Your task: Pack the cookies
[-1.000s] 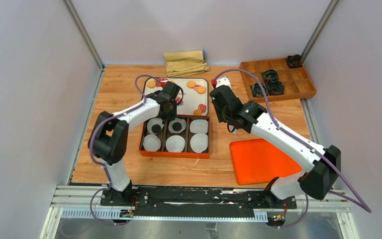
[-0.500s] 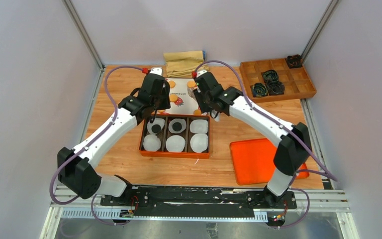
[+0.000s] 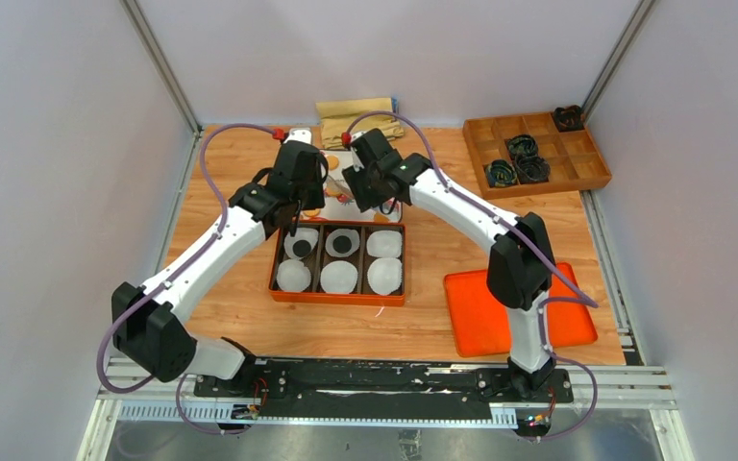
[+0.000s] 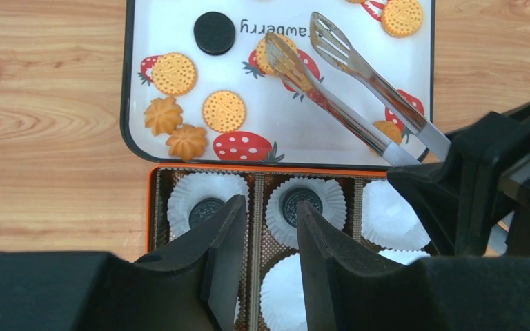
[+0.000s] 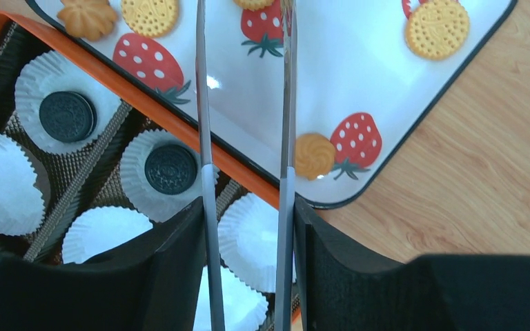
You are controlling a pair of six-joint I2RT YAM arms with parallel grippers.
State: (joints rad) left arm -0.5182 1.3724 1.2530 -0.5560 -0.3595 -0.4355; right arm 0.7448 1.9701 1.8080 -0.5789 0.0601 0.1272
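The right claw (image 5: 247, 234) is clamped on silver metal tongs (image 4: 337, 105), whose spread tips reach a golden round cookie (image 4: 260, 59) on the white strawberry-printed tray (image 4: 179, 27); it should straddle the rim and squeeze gently. The left claw (image 4: 270, 214) hangs agape and empty over the orange compartment box (image 4: 200, 169), where two black cookies (image 4: 297, 205) sit in white crinkled paper liners (image 4: 393, 217).

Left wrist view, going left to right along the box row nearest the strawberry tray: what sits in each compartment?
first black cookie in its white liner → second black cookie in its white liner → empty liner, no cookie in it.
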